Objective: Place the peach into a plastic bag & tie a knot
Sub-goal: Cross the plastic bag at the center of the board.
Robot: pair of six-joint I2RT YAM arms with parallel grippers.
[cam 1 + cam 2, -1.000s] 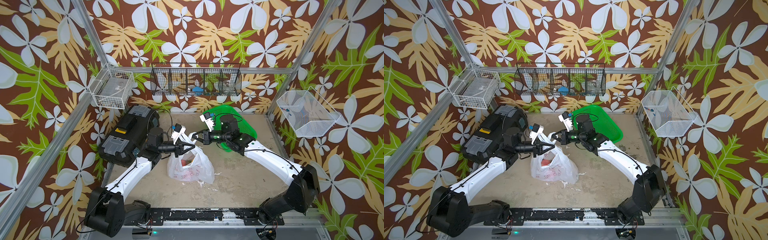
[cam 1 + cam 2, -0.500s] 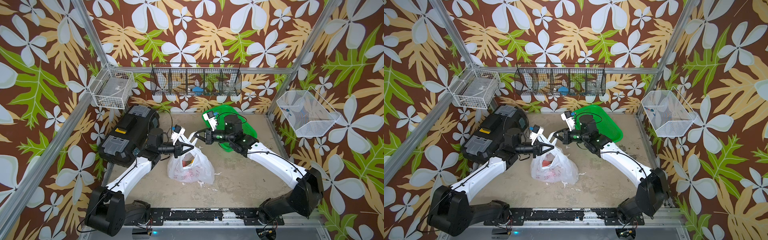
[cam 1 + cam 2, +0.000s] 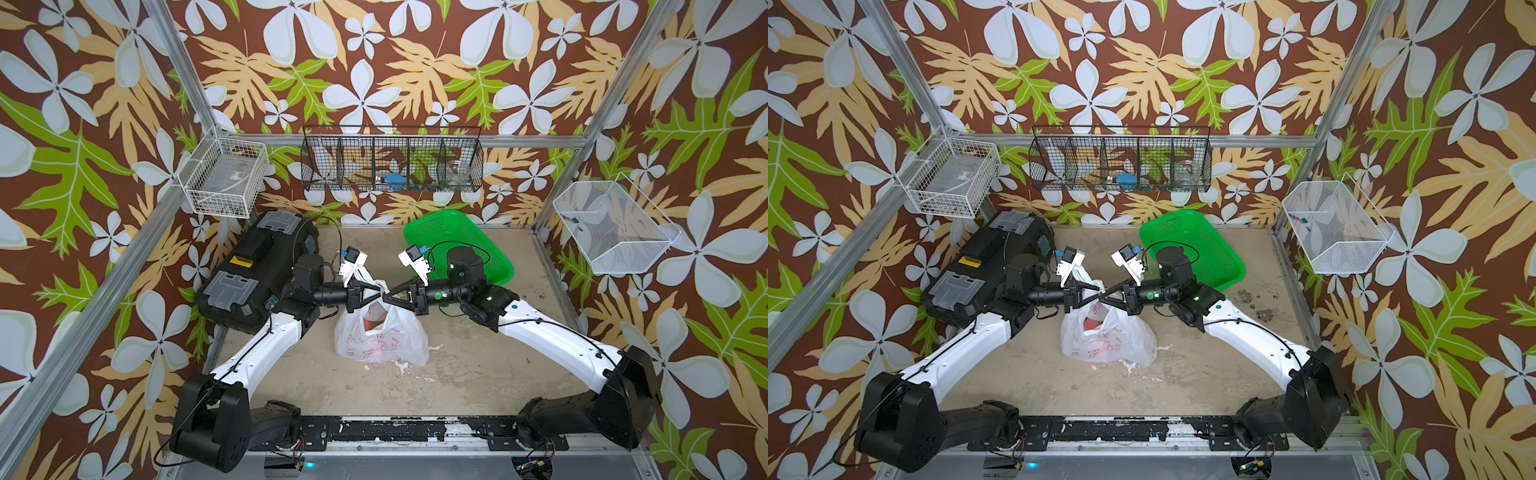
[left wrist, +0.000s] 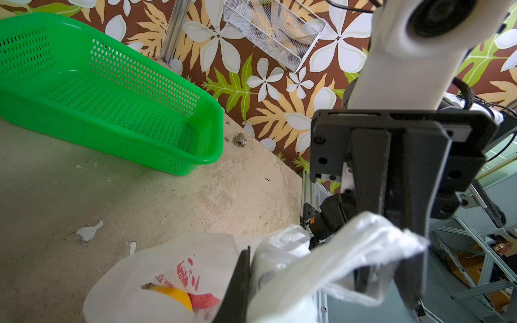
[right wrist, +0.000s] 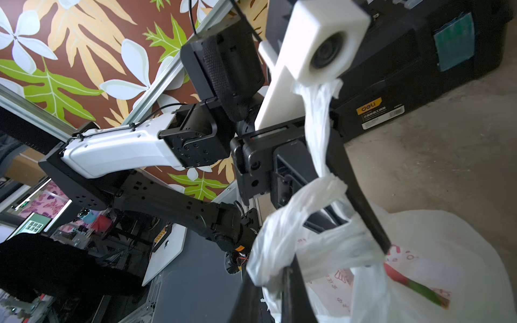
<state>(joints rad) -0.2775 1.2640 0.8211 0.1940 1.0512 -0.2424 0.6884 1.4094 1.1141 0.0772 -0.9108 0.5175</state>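
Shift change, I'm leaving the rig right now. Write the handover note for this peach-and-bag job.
Left gripper: looks shut on the plastic bag, at one of its handles.
Right gripper: shut on bunched handle plastic; its tips almost meet the left's above the bag.
Things: the bag sits on the table between the arms, and the peach lies inside it.
Done: peach bagged; handles held up and loosely crossed.
Left: no tight knot yet. Pull the handles through and cinch them.
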